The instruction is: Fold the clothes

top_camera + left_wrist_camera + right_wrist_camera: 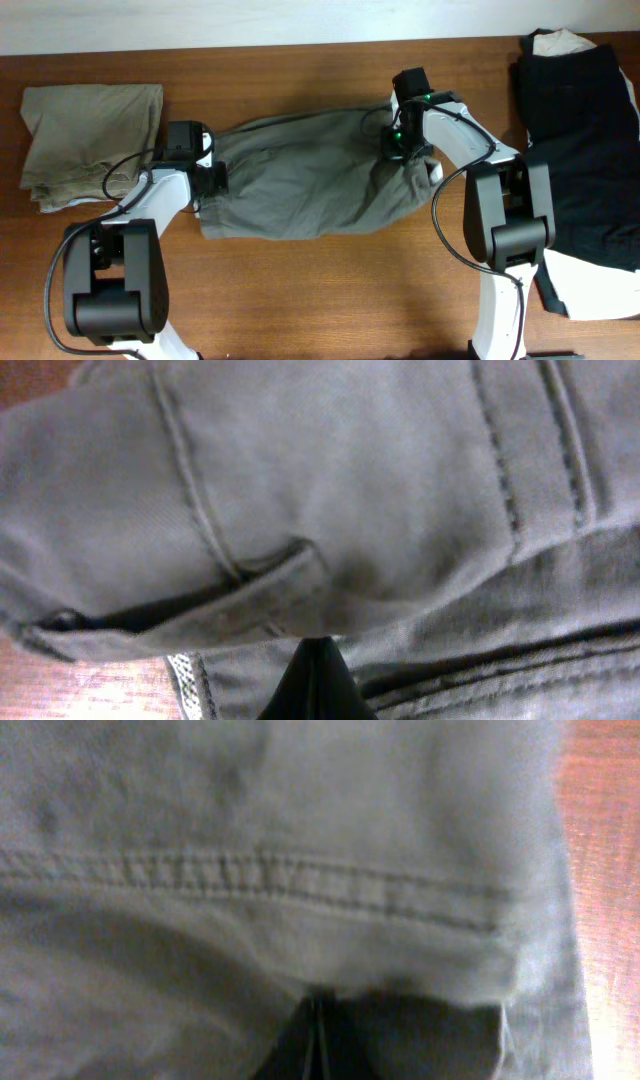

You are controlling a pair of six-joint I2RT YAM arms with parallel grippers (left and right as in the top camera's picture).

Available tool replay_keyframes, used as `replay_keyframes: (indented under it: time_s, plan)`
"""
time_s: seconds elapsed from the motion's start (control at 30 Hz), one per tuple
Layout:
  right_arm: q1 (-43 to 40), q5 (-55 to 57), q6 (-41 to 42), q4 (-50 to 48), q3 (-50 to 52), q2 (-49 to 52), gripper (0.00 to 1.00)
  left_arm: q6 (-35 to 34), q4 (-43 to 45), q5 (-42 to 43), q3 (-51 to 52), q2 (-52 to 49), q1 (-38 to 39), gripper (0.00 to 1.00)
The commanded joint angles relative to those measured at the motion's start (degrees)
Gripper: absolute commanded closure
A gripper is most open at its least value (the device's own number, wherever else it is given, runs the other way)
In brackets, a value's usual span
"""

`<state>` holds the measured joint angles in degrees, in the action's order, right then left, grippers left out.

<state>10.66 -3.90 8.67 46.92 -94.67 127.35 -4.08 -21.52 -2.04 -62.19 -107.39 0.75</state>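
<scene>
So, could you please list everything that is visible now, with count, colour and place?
grey shorts: one, grey, spread across the middle of the table
beige garment: one, beige-khaki, folded, on the left arm's side
black garment: one pile, black, on the right arm's side
white garment: at least one, white, under the black garment, showing at its edges
table: one, brown wood, under everything
left arm: one, black and white, near edge
right arm: one, black and white, near edge
left fingers: dark, apparently shut on one end of the shorts
right fingers: dark, apparently shut on the other end
</scene>
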Motion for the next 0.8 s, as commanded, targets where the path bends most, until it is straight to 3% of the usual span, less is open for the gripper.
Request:
replay_keyframes:
  time_s: [0.0, 0.07, 0.23, 0.37, 0.53, 0.63, 0.67, 0.73, 0.77]
  plan:
    - [0.2, 1.6, 4.3, 9.5, 1.8, 2.4, 0.96, 0.3, 2.9, -0.5, 0.2, -1.5, 0.4, 0.99]
    - [0.5, 1.0, 7.1, 14.0, 3.4, 2.2, 0.96, 0.6, 4.0, -0.3, 0.2, -1.5, 0.4, 0.99]
    - [2.8, 0.6, 10.3, 12.4, 10.5, -2.1, 0.96, 3.8, 3.4, -0.4, 0.2, -1.5, 4.3, 0.99]
    - [2.8, 0.8, 10.3, 15.3, 10.5, -16.3, 0.96, 3.8, 0.5, -2.6, 0.1, -0.8, 6.4, 1.00]
    - [2.9, 3.3, 13.0, 17.3, 14.8, -36.0, 0.96, 5.1, -0.4, -4.4, 0.1, 11.8, 8.2, 0.99]
    - [2.8, 3.7, 13.4, 16.8, 19.6, -43.4, 0.96, 5.2, -0.4, -7.0, 0.2, 13.9, 8.8, 1.00]
    - [2.8, 3.7, 14.3, 16.6, 21.1, -44.1, 0.95, 5.2, -0.4, -6.8, 0.2, 13.0, 8.8, 1.00]
    - [2.8, 1.7, 14.3, 16.3, 24.0, -44.4, 0.82, 5.2, -0.4, -6.8, 0.2, 11.6, 8.8, 0.99]
    - [2.8, -0.3, 14.4, 16.6, 25.6, -44.4, 0.82, 5.2, -0.4, -6.8, 0.2, 10.6, 8.8, 0.99]
